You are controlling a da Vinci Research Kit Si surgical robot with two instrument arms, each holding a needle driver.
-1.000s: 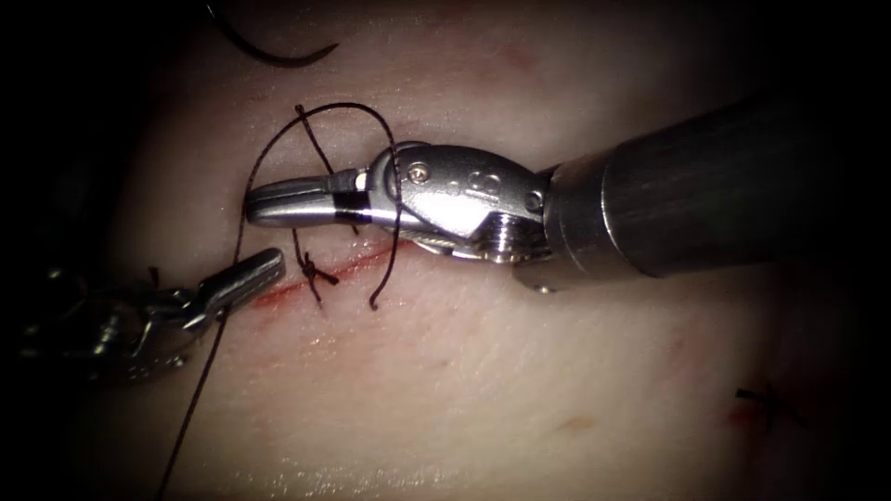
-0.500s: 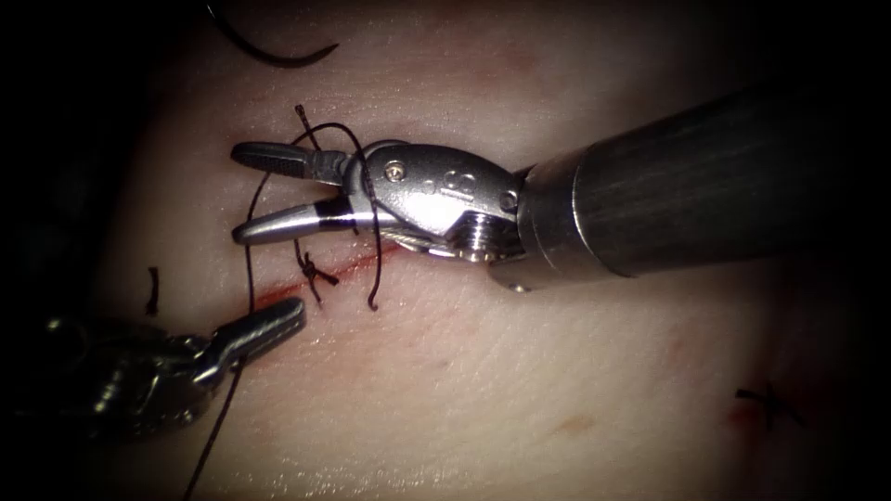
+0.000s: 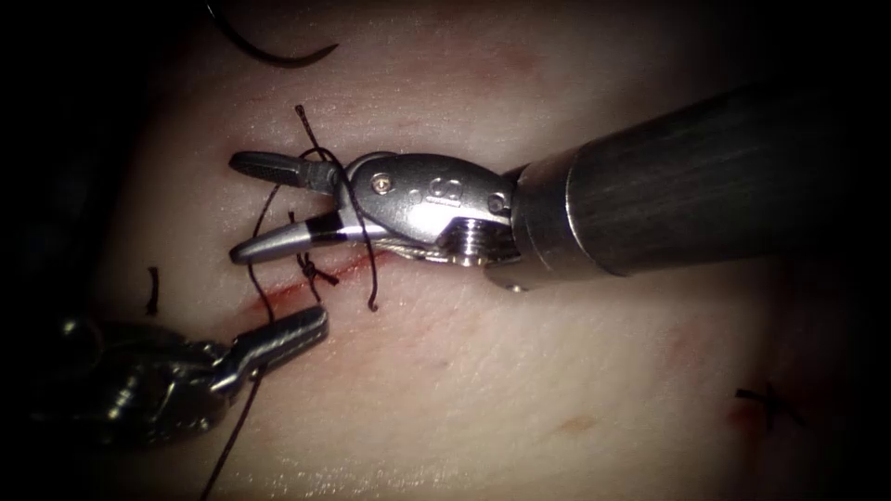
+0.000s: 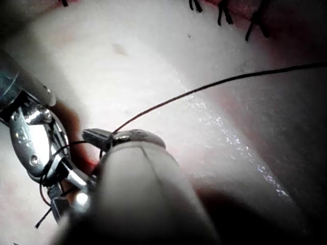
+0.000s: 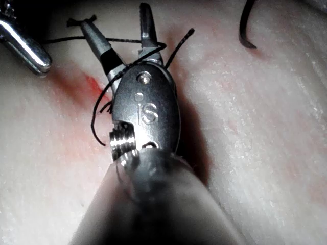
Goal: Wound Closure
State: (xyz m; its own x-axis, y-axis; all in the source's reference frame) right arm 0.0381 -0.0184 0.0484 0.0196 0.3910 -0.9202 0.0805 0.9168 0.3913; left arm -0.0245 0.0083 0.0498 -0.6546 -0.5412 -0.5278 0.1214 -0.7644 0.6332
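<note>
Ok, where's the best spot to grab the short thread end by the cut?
Probably just below its tip, from the right: the short thread end stands clear of the tissue beside the right tool's open, empty jaws. The left tool holds the long thread; the needle lies free on the tissue.

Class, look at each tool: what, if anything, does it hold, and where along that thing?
Left gripper holds the thread partway along. Right gripper is open, holding nothing. The needle lies free on the tissue.
</note>
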